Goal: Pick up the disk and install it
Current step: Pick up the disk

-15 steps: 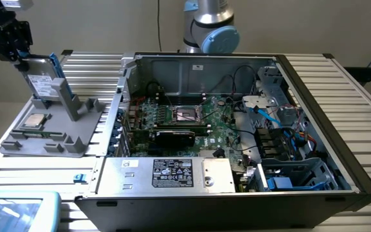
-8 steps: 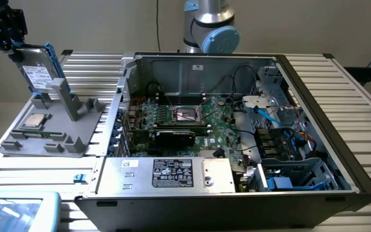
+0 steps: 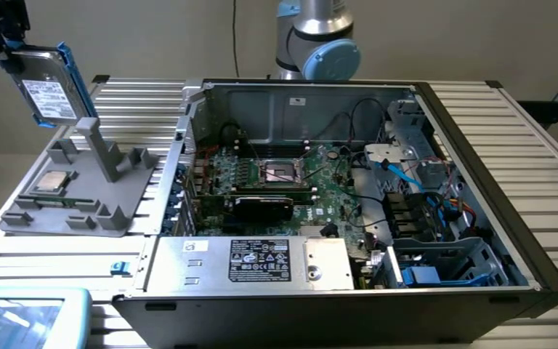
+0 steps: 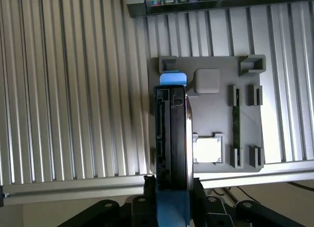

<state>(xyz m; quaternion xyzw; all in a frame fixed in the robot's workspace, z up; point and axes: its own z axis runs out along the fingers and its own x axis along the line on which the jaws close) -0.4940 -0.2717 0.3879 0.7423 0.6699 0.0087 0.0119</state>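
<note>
Just now my gripper (image 3: 9,49) is closed partway on the disk (image 3: 51,87), gripping its blue-framed top end and holding it on edge in the air above the grey tray (image 3: 75,214). The tray's upright post (image 3: 99,145) rises close by the disk's lower end, and a silver chip (image 3: 51,183) lies in a pocket below. Farther off on the ribbed table (image 3: 511,131), to the exterior view's right, stands the open computer case (image 3: 289,109), its labelled power-supply box (image 3: 250,260) along the near wall.

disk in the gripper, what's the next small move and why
Probably carry the disk sideways toward the exterior view's right, over the open computer case. The gripper holds it in the air above the grey holder, while the drive cage sits at the exterior view's lower right, so travel seems needed before any lowering.
</note>
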